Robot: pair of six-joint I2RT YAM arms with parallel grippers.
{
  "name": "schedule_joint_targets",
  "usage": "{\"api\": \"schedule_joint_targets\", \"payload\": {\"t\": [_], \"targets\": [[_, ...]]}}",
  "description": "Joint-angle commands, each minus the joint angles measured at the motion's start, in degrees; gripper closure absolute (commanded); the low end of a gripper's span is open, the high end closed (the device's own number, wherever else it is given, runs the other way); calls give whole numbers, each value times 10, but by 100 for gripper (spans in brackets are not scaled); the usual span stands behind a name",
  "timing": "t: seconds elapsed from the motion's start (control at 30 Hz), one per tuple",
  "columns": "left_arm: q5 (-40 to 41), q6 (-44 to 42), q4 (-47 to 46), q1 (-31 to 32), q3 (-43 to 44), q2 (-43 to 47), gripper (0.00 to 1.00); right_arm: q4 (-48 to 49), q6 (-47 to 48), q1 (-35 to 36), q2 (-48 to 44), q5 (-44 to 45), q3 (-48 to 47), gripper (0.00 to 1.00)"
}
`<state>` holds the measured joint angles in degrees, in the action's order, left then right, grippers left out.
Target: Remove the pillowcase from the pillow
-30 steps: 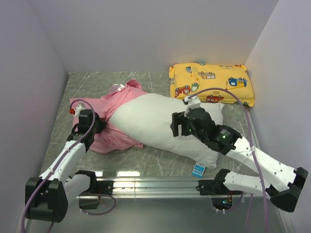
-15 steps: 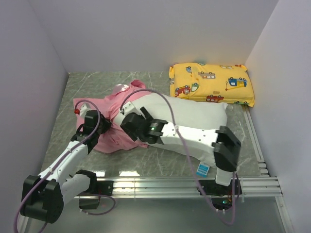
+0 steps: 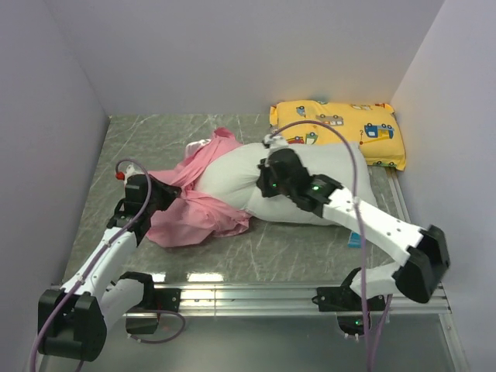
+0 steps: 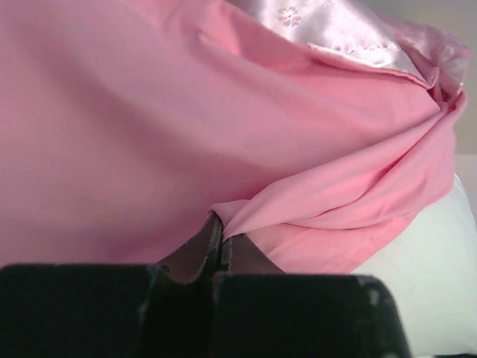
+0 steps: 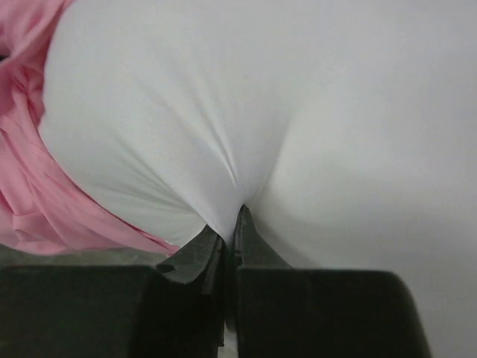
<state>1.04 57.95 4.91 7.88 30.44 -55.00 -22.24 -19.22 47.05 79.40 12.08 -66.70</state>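
Note:
The white pillow (image 3: 310, 174) lies across the middle of the table, its left end still inside the pink pillowcase (image 3: 194, 209). My left gripper (image 3: 159, 194) is shut on a fold of the pillowcase (image 4: 313, 149) at the pillow's left end; its shiny rose-patterned side (image 4: 335, 30) shows at the top of the left wrist view. My right gripper (image 3: 267, 184) is shut on a pinch of the pillow's white cloth (image 5: 223, 97), which puckers into its jaws near the pillowcase's edge (image 5: 30, 194).
A yellow vehicle-print pillow (image 3: 337, 132) lies at the back right, touching the white pillow's far edge. Grey walls close in the left, back and right sides. A metal rail (image 3: 248, 294) runs along the near edge of the marble tabletop (image 3: 294, 240).
The right arm swung from the pillow's left end back to its middle and its gripper closed on the white cloth. The pillow shifted right and back, and more pillowcase bunched at the left.

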Motion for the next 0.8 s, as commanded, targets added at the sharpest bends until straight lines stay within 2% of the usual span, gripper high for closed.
{"api": "schedule_joint_targets", "payload": {"t": [0.0,0.1,0.2,0.3,0.37,0.4,0.47,0.5,0.57,0.6,0.7,0.77], "targets": [[99,-30,50,-66,0,-2,99,-49,-15,-87,-127,32,11,100],[94,-35,50,-77,9,-14,99,-56,-19,-113,-177,3,13,100],[71,-43,48,-116,24,-30,100,-75,-24,-126,-207,-4,6,100],[23,-70,36,-126,62,-44,100,-75,-25,-128,-227,-17,10,100],[-32,-96,28,-102,101,-52,97,-64,-27,-127,-218,-38,18,100],[-32,-100,41,-86,116,-51,87,-62,-29,-128,-210,-52,19,100],[-22,-115,58,-34,155,-46,75,-34,-41,-126,-188,-76,33,100],[-21,-124,78,-20,167,-45,63,-22,-48,-126,-181,-86,38,100],[-12,-128,103,21,193,-41,51,-1,-52,-126,-152,-93,39,100],[9,-130,121,36,200,-38,39,1,-52,-127,-140,-92,34,100],[42,-133,144,85,199,-14,25,8,-56,-127,-99,-98,9,100],[48,-132,157,112,188,13,21,14,-58,-127,-79,-101,-4,100]]}}
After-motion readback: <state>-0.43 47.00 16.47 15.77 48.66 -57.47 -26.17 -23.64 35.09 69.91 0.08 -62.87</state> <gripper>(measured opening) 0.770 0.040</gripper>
